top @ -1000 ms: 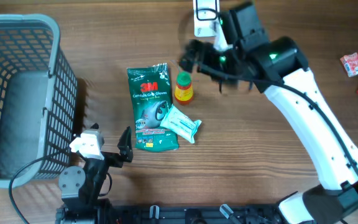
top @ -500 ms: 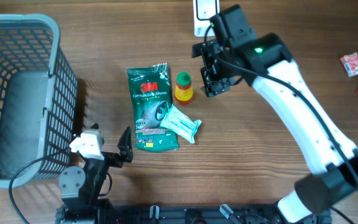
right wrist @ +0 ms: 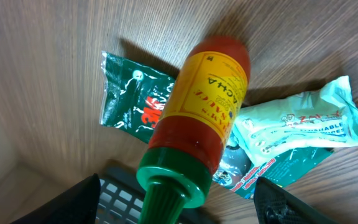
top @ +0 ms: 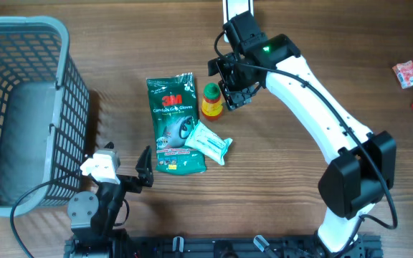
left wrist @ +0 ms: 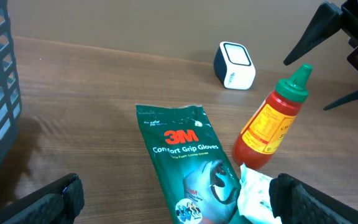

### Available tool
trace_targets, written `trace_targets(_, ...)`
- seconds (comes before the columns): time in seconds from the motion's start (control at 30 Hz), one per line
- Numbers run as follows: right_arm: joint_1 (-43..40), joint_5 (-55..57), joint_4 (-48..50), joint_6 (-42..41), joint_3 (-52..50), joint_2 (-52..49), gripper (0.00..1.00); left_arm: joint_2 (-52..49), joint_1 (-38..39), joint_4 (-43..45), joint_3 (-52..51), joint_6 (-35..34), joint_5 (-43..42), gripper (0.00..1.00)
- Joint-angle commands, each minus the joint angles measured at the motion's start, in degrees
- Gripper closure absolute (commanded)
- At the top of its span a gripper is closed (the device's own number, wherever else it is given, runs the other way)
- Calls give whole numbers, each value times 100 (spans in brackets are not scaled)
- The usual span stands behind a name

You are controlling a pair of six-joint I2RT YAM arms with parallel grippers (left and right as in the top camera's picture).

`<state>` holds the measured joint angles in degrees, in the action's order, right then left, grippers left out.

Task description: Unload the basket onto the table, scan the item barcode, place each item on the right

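You had the right arm (top: 314,107) reaching across the wooden worktop (top: 278,208) with its jaws apart, one finger on each side of the sauce bottle (top: 211,100). From the right wrist view, neither finger (right wrist: 73,199) touched the bottle (right wrist: 207,106); there was clear space on both sides of its green cap. The bottle, red with a yellow label, stood upright on the worktop just beside the right edge of the green 3M glove packet (top: 172,122). A pale teal wipes packet (top: 208,142) lay near its base, overlapping the glove packet's lower right corner. The white scanner (left wrist: 235,65) sat behind the bottle towards the far edge, apart from it and partly hidden by your arm in the overhead view.

Your left jaws were wide apart, held raised near the front edge and facing the glove packet (left wrist: 185,149). The grey basket (top: 20,107) stood at the left end, and red sachets (top: 407,74) lay at the far right.
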<state>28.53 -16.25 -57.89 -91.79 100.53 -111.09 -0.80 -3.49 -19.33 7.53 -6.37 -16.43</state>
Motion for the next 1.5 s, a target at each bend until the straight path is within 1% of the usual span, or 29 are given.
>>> trace_targets(0.0, 144, -61, 20, 205, -2, -306, 24, 42, 26, 15, -20, -33, -70, 0)
trace_targets(0.07, 188, -103, 59, 317, -2, -446, 29, 42, 26, 15, -20, -33, -70, 0)
trace_targets(0.2, 245, 63, 57, 334, -2, -509, 35, 42, 26, 15, -20, -33, -70, 0)
trace_targets(0.27, 243, 160, 17, 341, -2, -509, 40, 42, 26, 15, -20, -33, -70, 0)
trace_targets(0.3, 243, 227, 26, 463, -2, -509, 50, 42, 26, 15, -20, -33, -70, 0)
trace_targets(0.33, 245, 271, 11, 568, -2, -509, 53, 42, 26, 15, -20, -33, -70, 0)
trace_targets(0.43, 243, 463, -7, 1137, -2, -507, 58, 42, 26, 13, -20, -33, -70, 0)
trace_targets(0.53, 229, 527, -28, 2011, 0, -505, 63, 42, 26, 15, -20, -33, -70, 0)
trace_targets(0.63, 164, 603, -407, 3233, 251, -501, 64, 42, 26, 15, -20, -33, -70, 0)
trace_targets(0.67, 125, 640, -603, 3851, 413, -496, 64, 42, 26, 15, -20, -33, -70, 0)
trace_targets(0.73, 17, 654, -1189, 5477, 861, -494, 64, 42, 26, 15, -20, -33, -70, 0)
trace_targets(0.83, -74, 1196, -1985, 6937, 1351, -494, 64, 42, 26, 15, -20, -33, -70, 0)
trace_targets(0.93, -74, 1390, -2566, 8885, 1414, -496, 63, 42, 26, 15, -20, -33, -70, 0)
trace_targets(0.97, -76, 1421, -2549, 8948, 1390, -496, 61, 42, 26, 15, -20, -33, -70, 0)
trace_targets(1.0, -85, 1587, -2516, 8959, 1379, -496, 56, 42, 26, 15, -20, -33, -70, 0)
trace_targets(1.03, -87, 1805, -2494, 9031, 1377, -496, 53, 42, 26, 15, -20, -33, -70, 0)
trace_targets(1.1, -85, 2249, -2367, 9031, 1335, -496, 44, 42, 26, 15, -20, -33, -70, 0)
trace_targets(1.17, -87, 2347, -2358, 9138, 1335, -496, 42, 42, 26, 15, -20, -33, -70, 0)
trace_targets(1.33, -81, 1864, -2175, 9136, 1335, -496, 42, 42, 26, 13, -20, -33, -70, 0)
trace_targets(1.4, -81, 1853, -1945, 8797, 1335, -496, 39, 42, 26, 15, -20, -33, -70, 0)
trace_targets(1.47, -85, 1875, -1749, 8286, 1335, -496, 36, 42, 26, 13, -20, -33, -70, 0)
